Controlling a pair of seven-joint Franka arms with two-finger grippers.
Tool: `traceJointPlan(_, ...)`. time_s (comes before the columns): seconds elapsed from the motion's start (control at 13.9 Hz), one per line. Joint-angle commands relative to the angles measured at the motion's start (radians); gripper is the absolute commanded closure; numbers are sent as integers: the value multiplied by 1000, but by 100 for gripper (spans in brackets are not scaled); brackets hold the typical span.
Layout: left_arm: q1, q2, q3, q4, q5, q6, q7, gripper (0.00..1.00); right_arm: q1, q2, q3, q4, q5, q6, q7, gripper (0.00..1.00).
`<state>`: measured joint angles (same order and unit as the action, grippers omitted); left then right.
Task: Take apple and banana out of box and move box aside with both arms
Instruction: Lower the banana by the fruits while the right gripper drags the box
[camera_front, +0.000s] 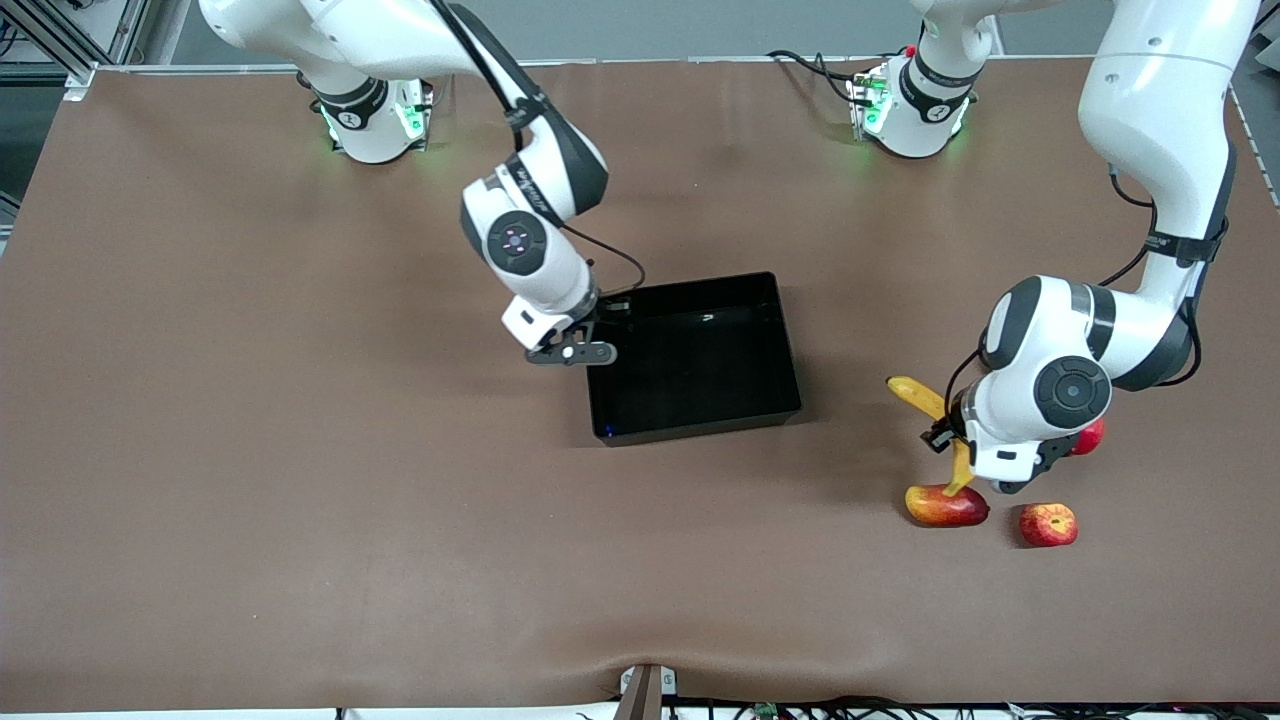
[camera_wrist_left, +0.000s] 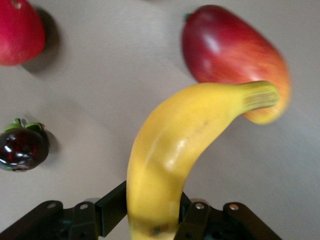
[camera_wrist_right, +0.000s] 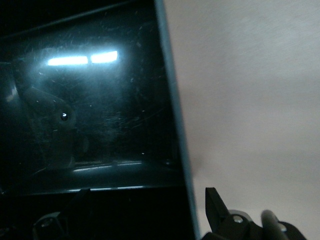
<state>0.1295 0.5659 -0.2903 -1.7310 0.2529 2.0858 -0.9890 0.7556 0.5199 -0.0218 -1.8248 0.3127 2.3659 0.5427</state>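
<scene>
Brown table (camera_front: 300, 520) w/ empty box (camera_front: 697, 357) at frame centre, right gripper (camera_front: 572, 352) spread astride its wall, left gripper (camera_front: 962, 440) at lower right pinching banana (camera_front: 930, 410), long axis aimed toward mango (camera_front: 946, 505), apple (camera_front: 1048, 524) beside.

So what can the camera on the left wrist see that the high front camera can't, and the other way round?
Only the left wrist view shows a small dark round fruit with green leaves on the table. Only the front view shows the black box, empty, with the right gripper open at its wall, and the apple. Both show the banana held by the left gripper, and the mango beside it.
</scene>
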Motion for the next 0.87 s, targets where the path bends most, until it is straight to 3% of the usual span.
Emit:
traceJointPlan(0.0, 44, 14, -6, -21, 28, 25, -39, 99, 47, 58, -12, -2, 22, 93, 17, 25)
traceJointPlan(0.07, 53, 34, -6, -18, 72, 26, -40, 97, 57, 66, -13, 1, 14, 104, 14, 71)
traceJointPlan(0.14, 77, 42, -6, -13, 109, 27, -42, 96, 57, 66, -12, 4, 14, 96, 16, 100)
traceJointPlan(0.5, 105, 58, -6, -13, 117, 36, -42, 85, 44, 39, -33, 16, 9, 13, 5, 100)
traceJointPlan(0.65, 101, 74, -6, -4, 118, 37, -39, 75, 34, -3, -49, 16, 9, -32, 3, 100)
traceJointPlan(0.79, 104, 81, 0, 1, 140, 36, -30, 63, 10, -61, -75, 38, 9, -164, 5, 100)
